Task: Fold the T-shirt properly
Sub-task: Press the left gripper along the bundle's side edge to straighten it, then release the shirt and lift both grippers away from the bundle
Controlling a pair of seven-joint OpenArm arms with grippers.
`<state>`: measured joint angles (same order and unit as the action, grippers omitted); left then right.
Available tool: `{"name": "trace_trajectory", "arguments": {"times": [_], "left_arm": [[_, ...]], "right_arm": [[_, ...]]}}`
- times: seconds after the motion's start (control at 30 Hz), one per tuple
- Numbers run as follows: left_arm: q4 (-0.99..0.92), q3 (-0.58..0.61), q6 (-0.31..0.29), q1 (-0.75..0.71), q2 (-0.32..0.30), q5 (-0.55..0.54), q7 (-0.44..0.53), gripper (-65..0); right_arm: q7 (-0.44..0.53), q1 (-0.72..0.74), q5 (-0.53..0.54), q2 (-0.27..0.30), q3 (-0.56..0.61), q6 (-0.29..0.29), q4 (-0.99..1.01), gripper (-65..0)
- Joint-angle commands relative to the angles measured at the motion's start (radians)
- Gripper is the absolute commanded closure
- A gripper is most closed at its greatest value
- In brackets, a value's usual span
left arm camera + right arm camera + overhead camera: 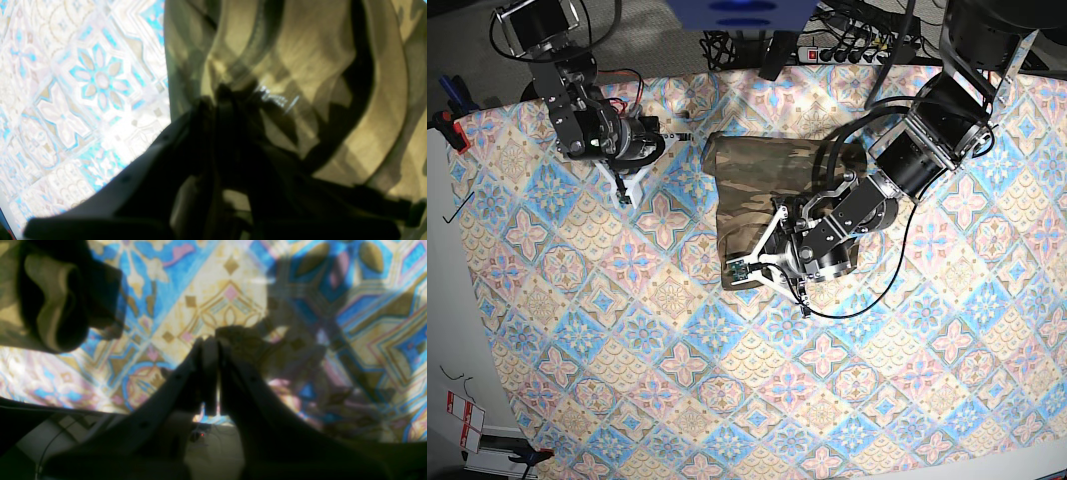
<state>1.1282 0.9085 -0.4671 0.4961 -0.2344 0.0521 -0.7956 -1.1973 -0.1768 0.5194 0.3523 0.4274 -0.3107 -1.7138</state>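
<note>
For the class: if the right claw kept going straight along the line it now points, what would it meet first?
Most likely the tablecloth. The right claw, shut and empty, points at bare patterned cloth. The T-shirt lies off to one side, out of that line, though depth is hard to judge.

Camouflage T-shirt (752,205) lies folded into rough rectangle at counter's upper middle, near edge seemingly bunched.

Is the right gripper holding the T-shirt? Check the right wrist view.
No: the right gripper is shut on nothing over the tablecloth, with the T-shirt off to the side.
</note>
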Motion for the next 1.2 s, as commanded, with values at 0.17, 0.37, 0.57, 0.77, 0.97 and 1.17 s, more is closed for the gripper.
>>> {"name": "trace_trajectory", "arguments": {"times": [0.17,0.37,0.57,0.77,0.97,1.17], "left_arm": [[0.013,-0.007,0.006,0.026,0.005,-0.004,0.017,0.0],[0.013,-0.004,0.006,0.025,0.005,-0.004,0.035,0.0],[0.013,-0.006,0.012,0.025,0.005,-0.004,0.055,-7.6],[0.013,-0.009,0.014,0.026,0.005,-0.004,-0.032,-31.4],[0.016,-0.010,0.011,0.046,0.003,-0.011,-0.118,-48.5],[0.187,-0.182,0.008,0.040,-0.004,-0.004,-0.175,-53.1]], "right_arm": [[0.007,0.012,-0.002,0.008,-0.005,0.003,-0.019,-1.1],[0.007,0.012,-0.002,0.008,-0.005,0.003,-0.019,-1.1],[0.007,0.010,-0.002,0.008,-0.005,0.003,-0.019,-1.1],[0.007,0.010,-0.002,0.008,-0.005,0.003,-0.019,-1.2],[0.007,0.010,-0.002,0.008,-0.005,0.003,-0.019,-1.3],[0.007,0.010,-0.002,0.008,0.001,0.003,-0.015,-1.3]]}}
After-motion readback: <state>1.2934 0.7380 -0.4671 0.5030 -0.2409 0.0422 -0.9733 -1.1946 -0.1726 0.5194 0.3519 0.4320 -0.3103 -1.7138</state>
